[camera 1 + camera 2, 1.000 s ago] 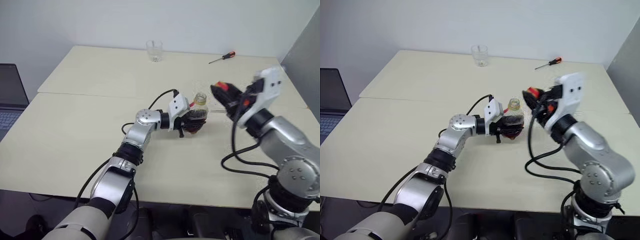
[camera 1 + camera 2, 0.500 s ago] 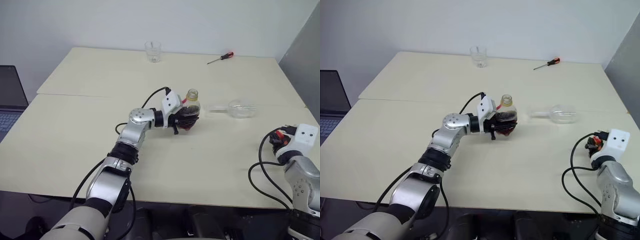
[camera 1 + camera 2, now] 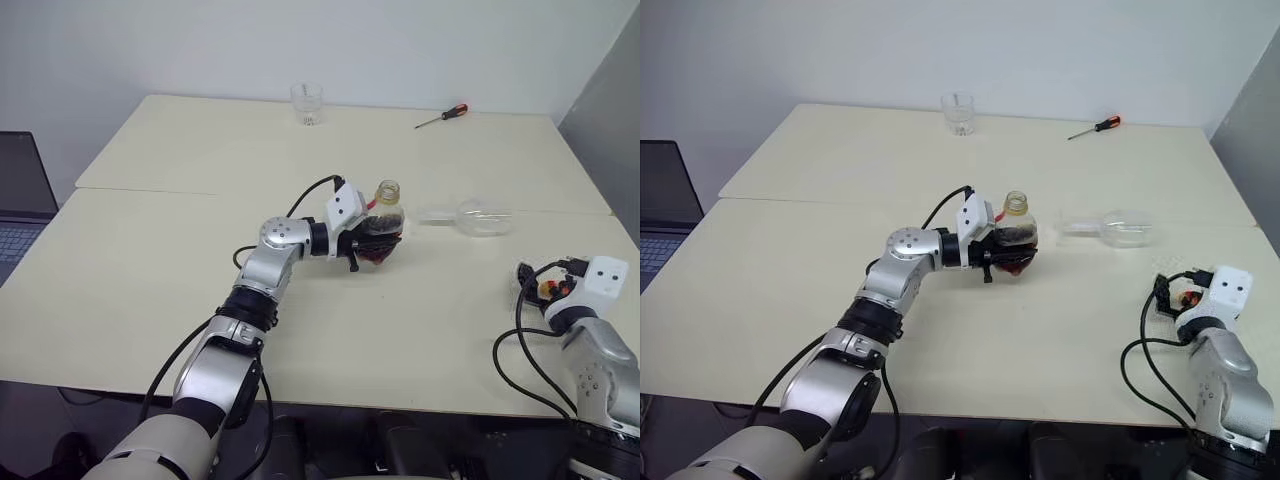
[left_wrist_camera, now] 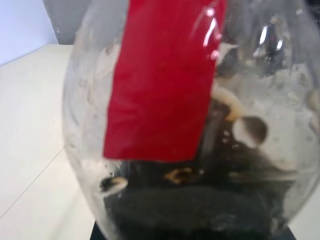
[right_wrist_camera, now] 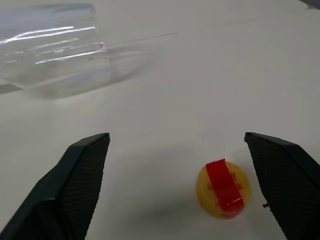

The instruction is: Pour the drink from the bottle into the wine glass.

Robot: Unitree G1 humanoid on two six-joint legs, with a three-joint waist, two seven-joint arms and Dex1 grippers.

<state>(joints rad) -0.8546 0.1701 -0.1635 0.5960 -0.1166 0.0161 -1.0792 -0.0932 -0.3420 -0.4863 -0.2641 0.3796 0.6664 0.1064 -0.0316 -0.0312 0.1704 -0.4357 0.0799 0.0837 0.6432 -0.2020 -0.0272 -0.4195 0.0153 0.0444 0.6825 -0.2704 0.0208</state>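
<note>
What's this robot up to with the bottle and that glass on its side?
The left gripper is shut on the bottle of dark drink, holding it upright with the neck uncapped. The right gripper stands open over the yellow-and-red cap, which lies on the table. The wine glass lies on its side, so nothing has been poured yet.
</note>
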